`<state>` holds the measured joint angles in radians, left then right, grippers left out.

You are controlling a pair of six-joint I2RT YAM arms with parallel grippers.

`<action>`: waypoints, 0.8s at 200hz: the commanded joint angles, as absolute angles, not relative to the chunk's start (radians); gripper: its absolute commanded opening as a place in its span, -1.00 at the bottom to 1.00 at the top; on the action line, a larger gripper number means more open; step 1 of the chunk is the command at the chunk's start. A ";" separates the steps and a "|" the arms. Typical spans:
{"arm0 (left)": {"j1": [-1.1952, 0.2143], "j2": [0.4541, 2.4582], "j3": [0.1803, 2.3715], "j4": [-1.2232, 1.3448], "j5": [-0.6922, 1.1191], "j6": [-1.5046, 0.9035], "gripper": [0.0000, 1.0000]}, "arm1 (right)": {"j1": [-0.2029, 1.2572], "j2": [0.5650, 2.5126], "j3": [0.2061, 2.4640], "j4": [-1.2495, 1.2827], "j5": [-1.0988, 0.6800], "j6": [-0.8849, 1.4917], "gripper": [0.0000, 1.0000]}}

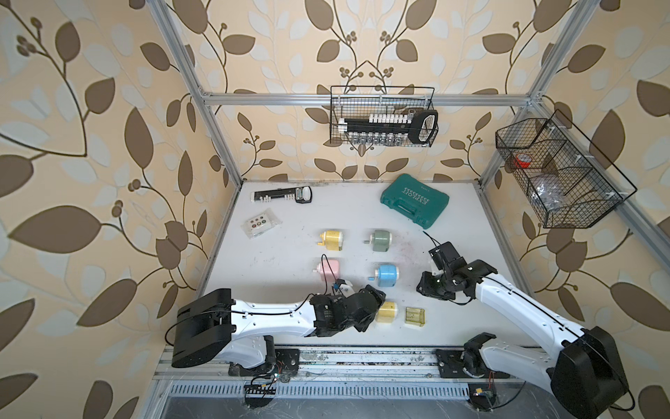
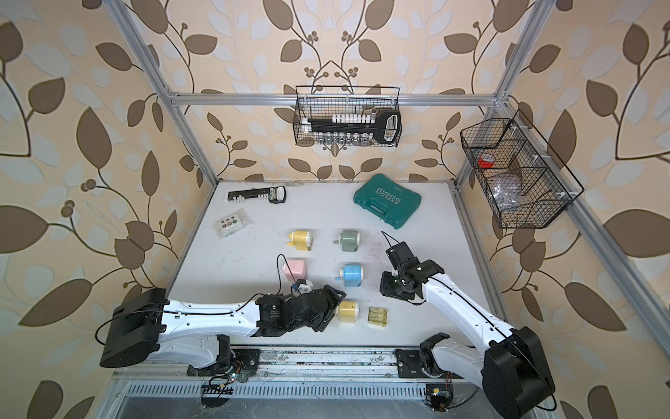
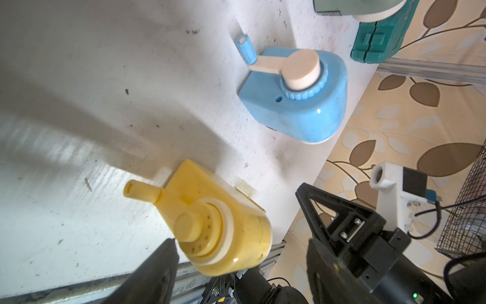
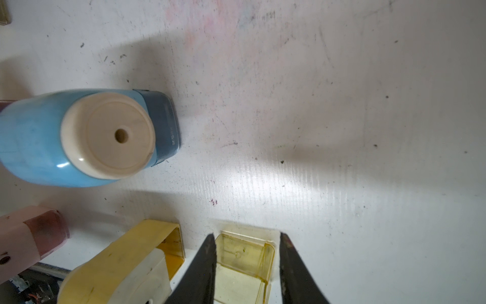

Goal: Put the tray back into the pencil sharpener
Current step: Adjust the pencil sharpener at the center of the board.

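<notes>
The yellow pencil sharpener is found near the front edge of the table, its long axis running across the table: crank end toward the left gripper, empty slot toward the tray. The tray is set just beside the slot, apart from it, hollow upward. The left jaws are spread either side of the sharpener. The right gripper is poised over the tray, jaws parted, nothing pinched.
</notes>
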<state>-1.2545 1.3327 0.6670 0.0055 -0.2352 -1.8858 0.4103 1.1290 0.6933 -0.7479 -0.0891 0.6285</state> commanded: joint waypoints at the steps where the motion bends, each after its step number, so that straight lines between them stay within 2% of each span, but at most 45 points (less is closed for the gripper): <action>1: -1.241 1.324 0.695 -0.001 -0.202 -1.843 0.61 | 0.416 1.123 0.681 -0.756 -0.083 0.635 -0.27; 68: -1.244 1.234 0.797 -0.276 -0.167 -1.573 0.67 | 0.417 1.072 0.691 -0.810 -0.069 0.640 -0.26; 107: -1.235 1.232 0.918 -0.473 -0.187 -1.183 0.66 | 0.426 1.046 0.693 -0.842 -0.067 0.639 -0.27; 136: -1.187 1.312 0.993 -0.575 -0.104 -0.950 0.62 | 0.437 1.030 0.682 -0.861 -0.068 0.641 -0.27; 160: -1.156 1.366 0.998 -0.564 -0.054 -0.802 0.60 | 0.450 1.018 0.669 -0.866 -0.077 0.645 -0.27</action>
<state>-1.1828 1.3182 0.9852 -0.4850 -0.1184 -1.0554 0.4358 1.0374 0.6933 -0.8333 -0.0849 0.6315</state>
